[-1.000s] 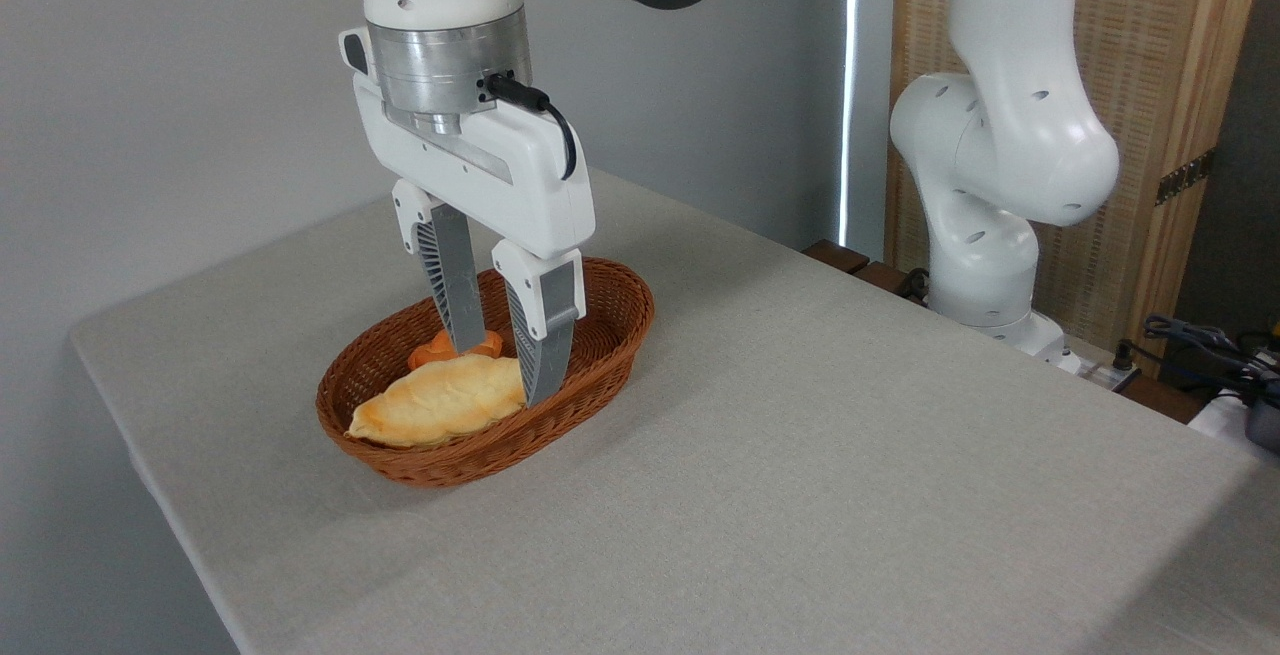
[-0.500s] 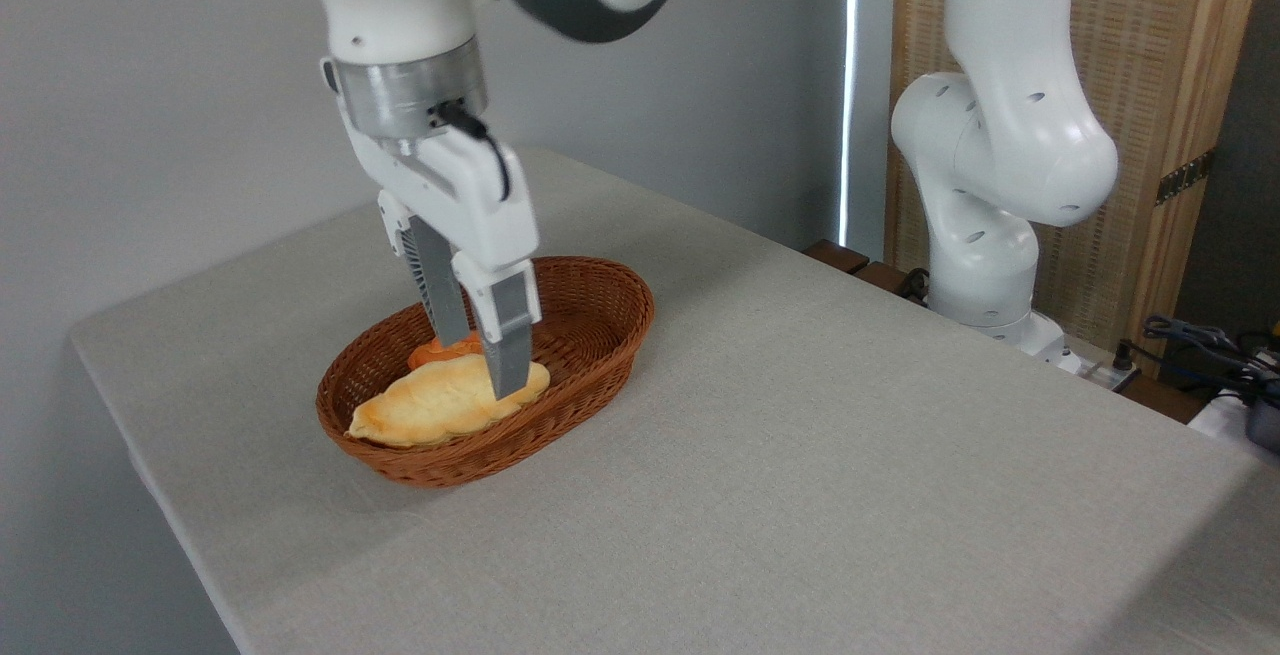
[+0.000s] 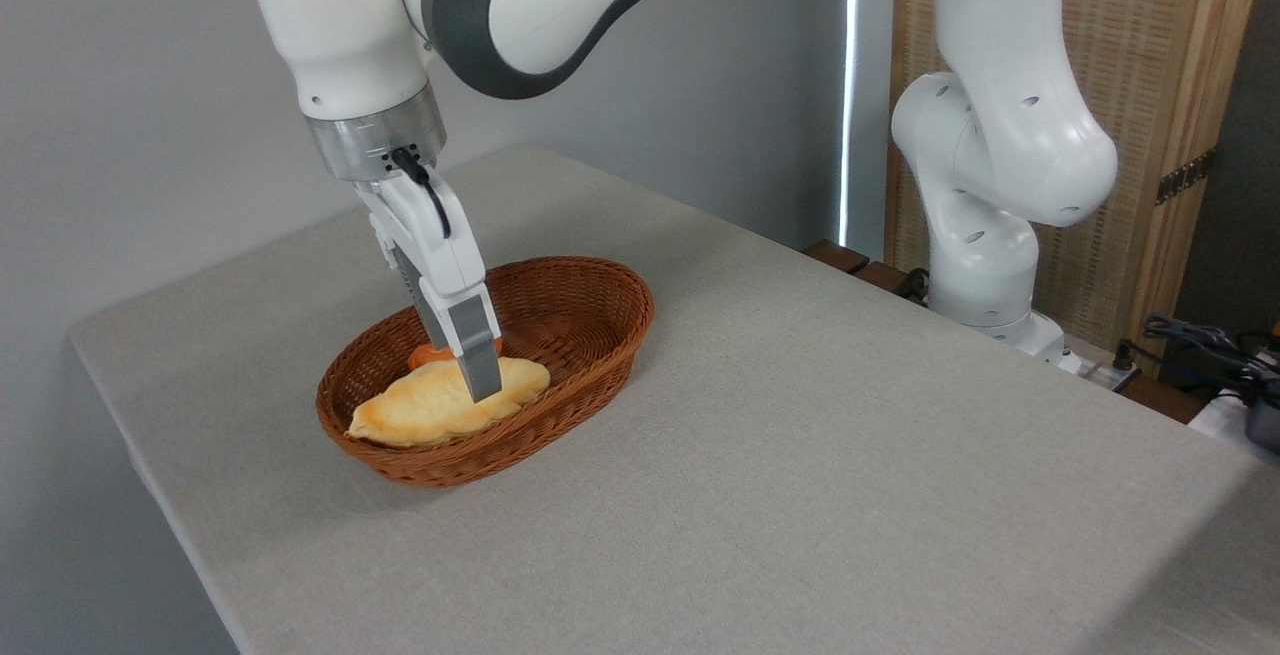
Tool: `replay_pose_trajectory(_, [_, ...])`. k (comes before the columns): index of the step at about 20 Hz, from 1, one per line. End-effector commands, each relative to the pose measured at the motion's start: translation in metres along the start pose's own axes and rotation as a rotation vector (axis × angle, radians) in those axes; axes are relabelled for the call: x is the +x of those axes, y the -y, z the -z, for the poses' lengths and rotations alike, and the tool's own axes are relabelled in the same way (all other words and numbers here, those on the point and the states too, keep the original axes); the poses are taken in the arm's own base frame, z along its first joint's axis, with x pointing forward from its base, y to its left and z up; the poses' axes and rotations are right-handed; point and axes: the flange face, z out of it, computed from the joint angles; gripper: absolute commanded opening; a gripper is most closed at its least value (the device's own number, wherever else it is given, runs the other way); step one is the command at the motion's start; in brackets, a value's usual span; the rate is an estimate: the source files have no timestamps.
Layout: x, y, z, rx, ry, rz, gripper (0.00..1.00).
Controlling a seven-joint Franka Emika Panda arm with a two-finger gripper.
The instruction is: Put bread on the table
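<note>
brown wicker basket point(image 3: 590, 310) sits on the left part of the counter point(image 3: 800, 455), which is covered in plain grey-beige cloth. both bits of bread are inside it: the long golden loaf point(image 3: 425, 405) lies along the near side, and a small orange bun point(image 3: 428, 353) peeks out just behind it, mostly hidden. the white arm leans in from the upper left and its hand point(image 3: 478, 375) is down in the basket, turned edge-on to where i'm standing, so i see one grey finger point(image 3: 480, 370) partly behind the other, the near one with its tip on or just past the top of the loaf. honestly can't tell if the hand is spread or pinching anything from this angle. nothing is lying on the bare cloth around the basket. the arm's base stands at the far right edge, by a wooden screen point(image 3: 1170, 135).
</note>
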Motion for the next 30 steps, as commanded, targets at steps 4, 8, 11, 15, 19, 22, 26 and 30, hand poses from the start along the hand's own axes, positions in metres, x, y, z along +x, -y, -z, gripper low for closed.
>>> replay_pose_trajectory(4, [0.005,-0.006,-0.014,-0.018,0.014,-0.013,1.00])
replay_pose_trajectory(8, [0.012,-0.003,-0.028,-0.020,0.025,-0.020,1.00])
replay_pose_trajectory(11, [0.023,-0.012,-0.039,-0.029,0.039,-0.045,1.00])
replay_pose_trajectory(15, [0.030,-0.019,-0.037,-0.025,0.024,-0.059,1.00])
replay_pose_trajectory(19, [0.034,-0.022,-0.036,-0.028,0.018,-0.064,1.00])
replay_pose_trajectory(22, [0.035,-0.023,-0.035,-0.028,0.016,-0.065,1.00])
replay_pose_trajectory(26, [0.036,-0.024,-0.035,-0.027,0.017,-0.068,1.00])
replay_pose_trajectory(30, [0.036,-0.023,-0.041,-0.033,0.026,-0.071,1.00])
